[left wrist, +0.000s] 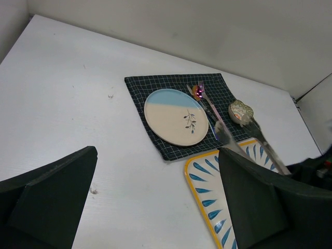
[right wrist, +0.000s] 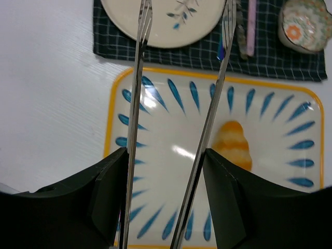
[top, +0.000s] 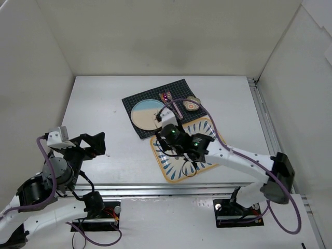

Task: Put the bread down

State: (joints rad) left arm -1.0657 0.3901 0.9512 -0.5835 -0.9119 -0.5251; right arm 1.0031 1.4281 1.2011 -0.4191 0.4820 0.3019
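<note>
The bread (right wrist: 233,144), a small golden-brown roll, lies on the yellow-rimmed tray with blue petals (right wrist: 155,88), right of centre. My right gripper (right wrist: 166,161) is shut on metal tongs (right wrist: 136,78), whose two arms stand apart and empty. The right arm of the tongs runs just left of the bread, and the tips reach over the round plate (right wrist: 166,21). In the top view my right gripper (top: 167,127) hangs over the tray (top: 174,174) and hides the bread. My left gripper (top: 96,142) is open and empty over the bare table at the left.
The round blue-and-cream plate (top: 147,113) sits on a dark checked placemat (top: 176,88). A fork and spoon (top: 166,97) lie beside it. A small flower-shaped dish (top: 192,105) stands at the mat's right corner. White walls enclose the table.
</note>
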